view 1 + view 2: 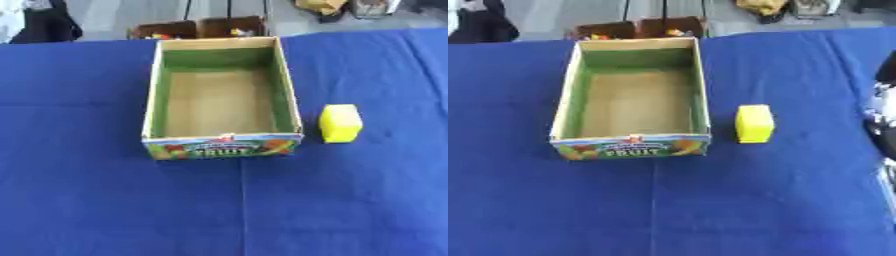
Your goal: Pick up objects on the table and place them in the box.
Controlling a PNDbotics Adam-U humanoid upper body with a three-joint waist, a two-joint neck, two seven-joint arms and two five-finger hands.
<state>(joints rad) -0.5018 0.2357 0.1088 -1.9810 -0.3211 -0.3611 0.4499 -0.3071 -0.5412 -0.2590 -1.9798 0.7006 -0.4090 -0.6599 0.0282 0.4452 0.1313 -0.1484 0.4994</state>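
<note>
An open cardboard box (pixel 154 102) with green inner walls and a fruit print on its front stands on the blue table, a little left of centre. Nothing shows on its brown floor. A small yellow block (pixel 340 123) sits on the cloth just right of the box's front right corner, apart from it. At the right edge of the right eye view a black and silver part of my right arm or hand (pixel 883 117) comes in, well to the right of the block and touching nothing. My left hand is out of sight.
The blue cloth (pixel 105 200) covers the whole table. Beyond its far edge stand two brown crates (pixel 199 28) with small coloured things inside. A dark shape (pixel 44 22) stands at the far left.
</note>
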